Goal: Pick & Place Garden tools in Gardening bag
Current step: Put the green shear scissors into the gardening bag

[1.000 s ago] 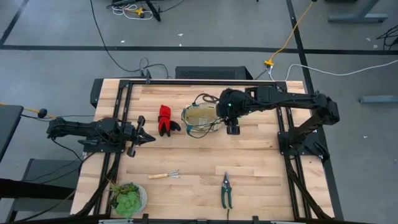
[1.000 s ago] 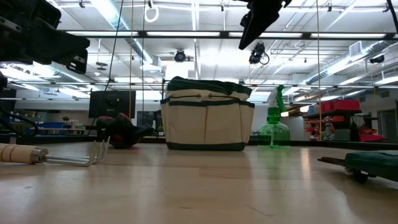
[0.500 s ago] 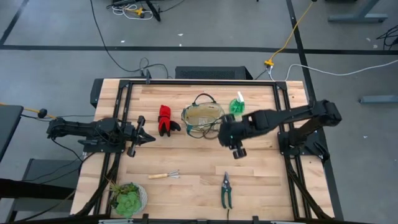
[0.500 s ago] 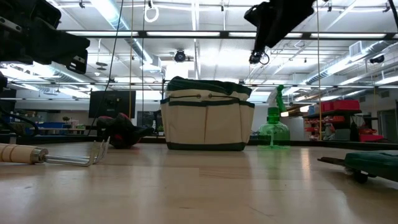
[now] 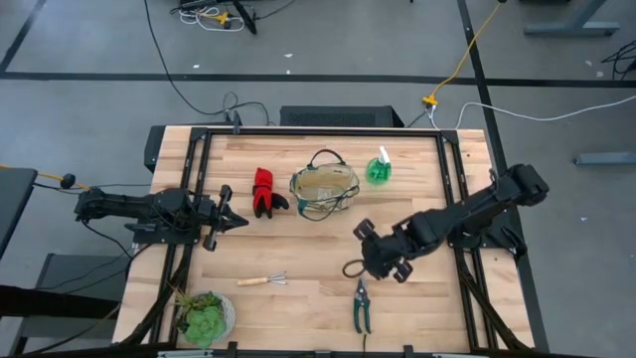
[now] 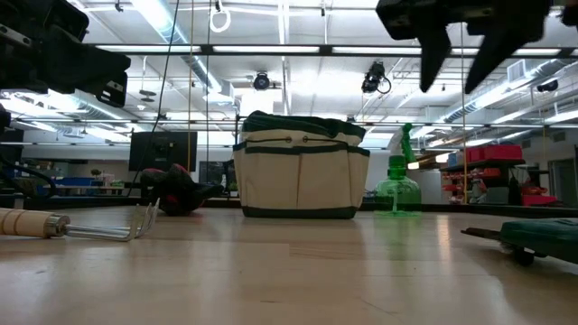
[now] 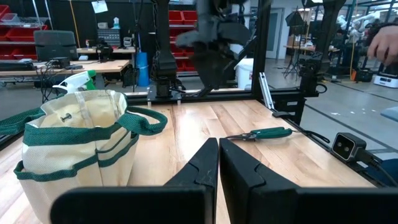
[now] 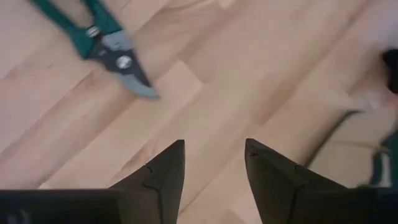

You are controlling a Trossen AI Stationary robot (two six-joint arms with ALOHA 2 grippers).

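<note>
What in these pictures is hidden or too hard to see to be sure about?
- Inside of the bag: the high view shows only a pale interior; the low view meets its fabric wall.
- Shears: cut off by the low view's edge.
- Gloves: far off and dim in the low view.
- Rake: its prongs are too small in the high view.
- Right gripper: open above the table, and the shears are blurred in its wrist view.
</note>
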